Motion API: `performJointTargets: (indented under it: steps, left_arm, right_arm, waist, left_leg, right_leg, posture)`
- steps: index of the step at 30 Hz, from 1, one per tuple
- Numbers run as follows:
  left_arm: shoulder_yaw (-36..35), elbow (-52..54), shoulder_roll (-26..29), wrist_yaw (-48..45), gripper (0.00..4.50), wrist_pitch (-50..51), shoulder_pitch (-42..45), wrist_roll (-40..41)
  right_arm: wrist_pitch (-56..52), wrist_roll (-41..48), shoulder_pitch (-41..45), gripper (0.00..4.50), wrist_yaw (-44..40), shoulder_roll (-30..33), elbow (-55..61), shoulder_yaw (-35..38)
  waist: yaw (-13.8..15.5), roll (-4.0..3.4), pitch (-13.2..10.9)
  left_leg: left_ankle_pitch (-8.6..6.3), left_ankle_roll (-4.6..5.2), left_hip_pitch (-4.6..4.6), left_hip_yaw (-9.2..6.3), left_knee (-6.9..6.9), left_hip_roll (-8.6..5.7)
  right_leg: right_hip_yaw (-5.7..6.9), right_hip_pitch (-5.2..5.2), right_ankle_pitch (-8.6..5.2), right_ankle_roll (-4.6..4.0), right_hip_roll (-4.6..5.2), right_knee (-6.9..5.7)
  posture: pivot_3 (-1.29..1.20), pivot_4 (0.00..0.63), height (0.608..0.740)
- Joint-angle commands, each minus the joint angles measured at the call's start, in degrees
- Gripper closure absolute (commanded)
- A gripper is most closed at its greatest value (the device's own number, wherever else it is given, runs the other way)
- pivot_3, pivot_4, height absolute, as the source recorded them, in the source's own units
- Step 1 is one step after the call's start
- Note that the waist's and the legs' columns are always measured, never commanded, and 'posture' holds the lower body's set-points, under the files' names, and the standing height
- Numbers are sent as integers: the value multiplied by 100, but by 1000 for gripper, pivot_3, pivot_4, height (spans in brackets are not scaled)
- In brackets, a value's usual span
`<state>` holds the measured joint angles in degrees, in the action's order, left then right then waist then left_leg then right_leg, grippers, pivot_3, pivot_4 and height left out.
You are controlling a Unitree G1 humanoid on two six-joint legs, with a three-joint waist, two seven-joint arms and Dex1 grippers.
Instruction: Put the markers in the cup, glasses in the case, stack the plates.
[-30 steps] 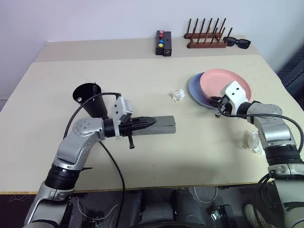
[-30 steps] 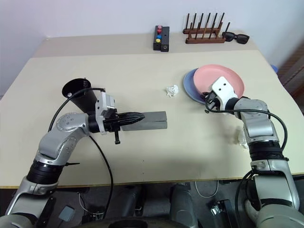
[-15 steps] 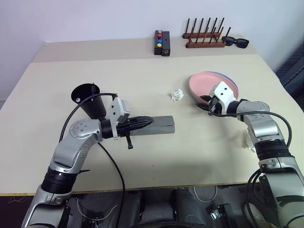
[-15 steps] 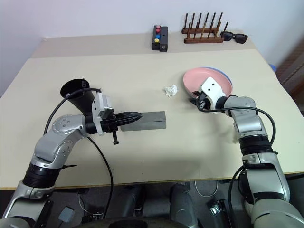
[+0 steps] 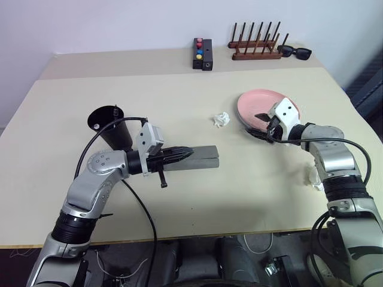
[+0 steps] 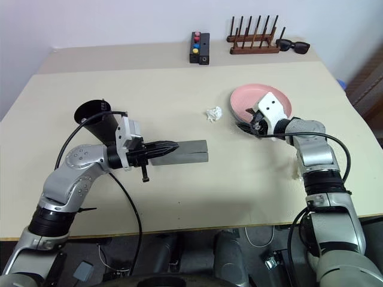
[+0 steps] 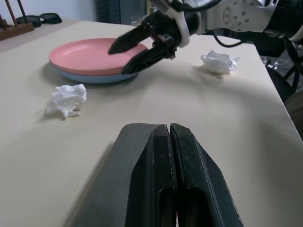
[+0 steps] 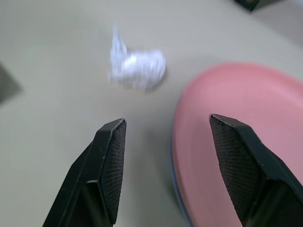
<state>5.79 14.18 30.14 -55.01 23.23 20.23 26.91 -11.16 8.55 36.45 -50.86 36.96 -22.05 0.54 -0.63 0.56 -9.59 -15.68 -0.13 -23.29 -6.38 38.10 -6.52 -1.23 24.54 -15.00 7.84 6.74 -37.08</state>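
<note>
**A:** Nearest first. What does the head camera give?

**B:** The left gripper point(image 5: 190, 153) lies level over the table point(image 5: 197, 203), its black fingers pressed together with nothing between them. They lie over the near end of the grey case point(image 5: 200, 158), whose lid is down. Just behind that arm stands the black cup point(image 5: 111, 124), tapered, wide rim up; something slim pokes above the rim, too small to name.

**B:** The left wrist view adds what the head camera hides: looking low across the table, it shows the salmon pink plate point(image 7: 94, 56) lying squarely on the light blue plate point(image 7: 90, 77), with only a thin blue edge peeking out beneath.

**A:** And the right gripper?

**B:** The right gripper point(image 5: 267, 125) is at the near rim of the pink plate, its fingers spread. The right wrist view shows the two fingertips point(image 8: 113, 156) wide apart with nothing between them, one over bare table and one over the pink rim. Whether that one touches it, I cannot tell.

**A:** Anything else?

**B:** A crumpled paper ball point(image 5: 222, 119) just beside the plates, toward the case, and a second paper wad point(image 5: 315, 177) near the right forearm. At the far edge: a black button box point(image 5: 202, 54), a wooden peg rack point(image 5: 257, 48) and black sunglasses point(image 5: 296, 52) beside it.
</note>
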Motion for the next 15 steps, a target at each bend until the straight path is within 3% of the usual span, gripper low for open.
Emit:
performJointTargets:
  steps: [1,15]
  left_arm:
    - [-96,161,52,-46,4500,-52,-14,62]
    - [-114,141,62,22,4500,-107,-41,6]
  right_arm:
    - [-216,517,-89,1672,-64,-47,596,401]
    - [-289,704,-454,1672,-68,-4,938,498]
  waist:
    - [0,0,0]
    - [2,0,0]
  left_leg:
    - [0,0,0,0,0,0]
    - [0,0,0,0,0,0]
  right_leg:
    - [0,0,0,0,0,0]
    - [0,0,0,0,1,0]
  posture:
    - [0,150,740]
    - [0,150,740]
